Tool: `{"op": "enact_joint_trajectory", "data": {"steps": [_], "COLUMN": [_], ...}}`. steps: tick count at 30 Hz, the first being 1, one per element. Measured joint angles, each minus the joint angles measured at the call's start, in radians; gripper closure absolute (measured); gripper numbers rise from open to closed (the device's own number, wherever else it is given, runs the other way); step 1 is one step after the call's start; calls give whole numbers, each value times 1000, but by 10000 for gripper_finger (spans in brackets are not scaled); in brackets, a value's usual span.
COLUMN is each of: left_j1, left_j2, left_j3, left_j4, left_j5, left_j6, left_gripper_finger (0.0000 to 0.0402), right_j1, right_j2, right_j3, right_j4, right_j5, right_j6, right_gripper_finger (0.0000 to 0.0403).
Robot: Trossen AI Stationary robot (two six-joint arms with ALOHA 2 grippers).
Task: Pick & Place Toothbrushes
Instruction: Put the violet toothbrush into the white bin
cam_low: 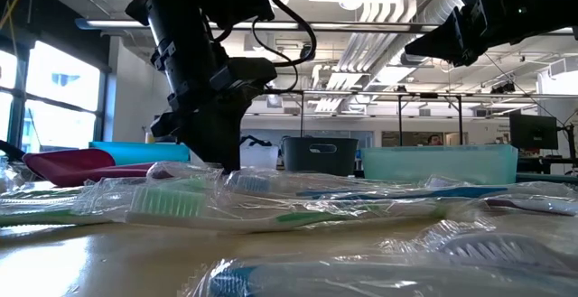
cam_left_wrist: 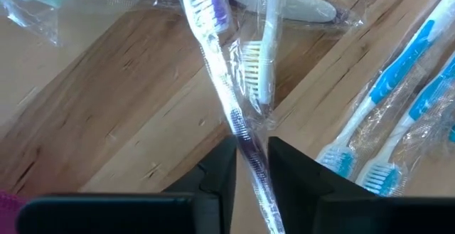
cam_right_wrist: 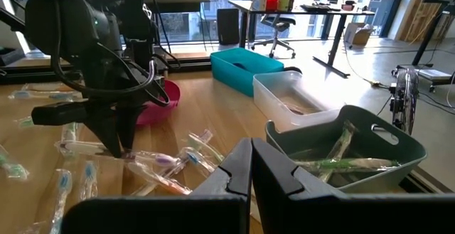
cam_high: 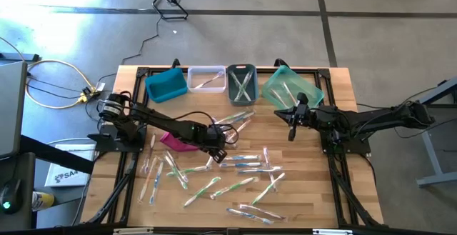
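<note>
High view: few brushes binned, most toothbrushes (cam_high: 235,165) loose on table (cam_high: 300,206).
Left gripper (cam_left_wrist: 252,164) closing around purple brush (cam_left_wrist: 213,56); right gripper (cam_right_wrist: 251,164) clenched, empty.

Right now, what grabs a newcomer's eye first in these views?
The scatter of wrapped toothbrushes across the wooden table. Next, the left gripper down among them at mid-table, its jaws closing around a purple-bristled toothbrush. Then the row of bins along the far edge, with the right gripper waiting nearby.
</note>
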Motion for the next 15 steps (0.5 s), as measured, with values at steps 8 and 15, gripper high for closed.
{"op": "enact_joint_trajectory", "data": {"steps": [8,15], "left_j1": [0,0], "left_j2": [0,0], "left_j3": [0,0], "left_j4": [0,-3], "left_j5": [0,0], "left_j6": [0,6], "left_gripper_finger": [381,400], "right_j1": [0,0], "right_j2": [0,0], "right_j3": [0,0], "right_j4": [0,0], "right_j5": [0,0], "right_j6": [0,0], "right_gripper_finger": [400,400]}}
